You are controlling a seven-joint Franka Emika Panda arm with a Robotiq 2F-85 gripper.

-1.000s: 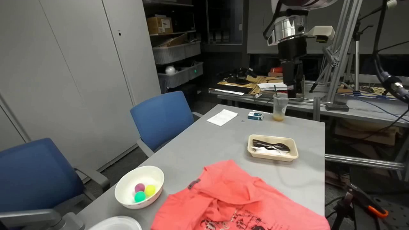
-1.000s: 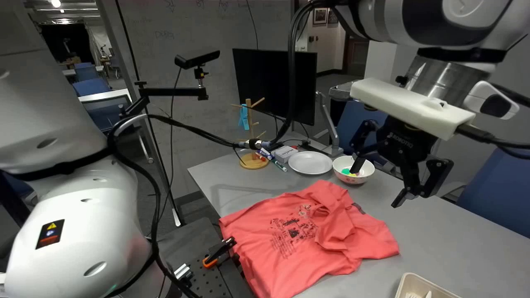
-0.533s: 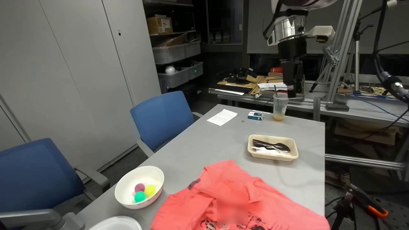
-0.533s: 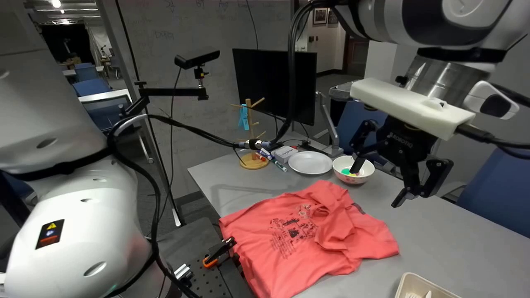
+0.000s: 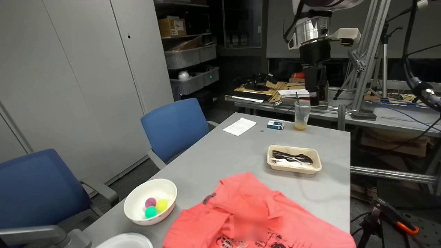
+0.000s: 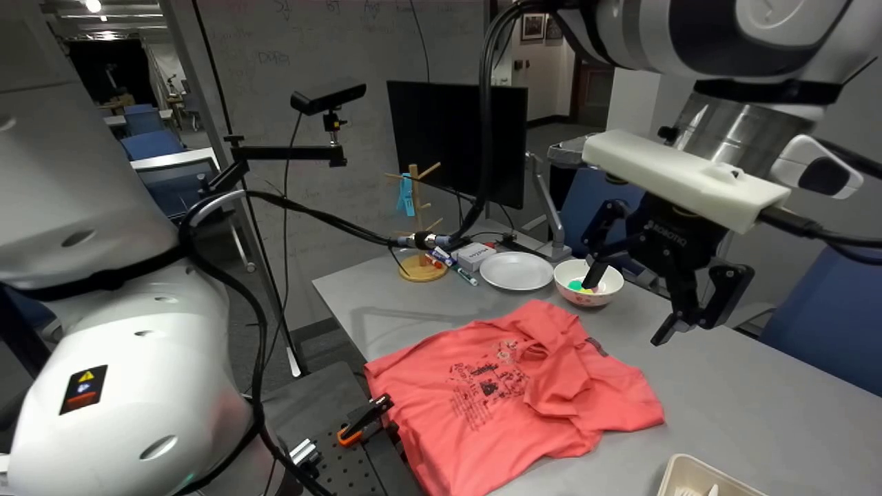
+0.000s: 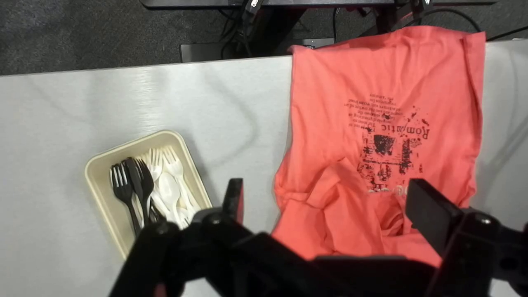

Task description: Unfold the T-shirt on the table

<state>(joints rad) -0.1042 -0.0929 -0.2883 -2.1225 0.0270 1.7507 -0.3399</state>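
Nothing has budged: the claw (image 6: pixel 625 311) hangs spread apart, frame right; the T-shirt (image 6: pixel 510 410) lies rumpled on the counter (image 6: pixel 751 393), lower centre.

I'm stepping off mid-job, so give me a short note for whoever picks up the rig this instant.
Gripper: jaws open, nothing held, above the table and apart from the cloth.
T-shirt: on the table, print facing up, one end running past the table's edge.
Done: the printed part lies mostly spread.
Left: the bunched folds near the dark label probably need pulling open and flattening.
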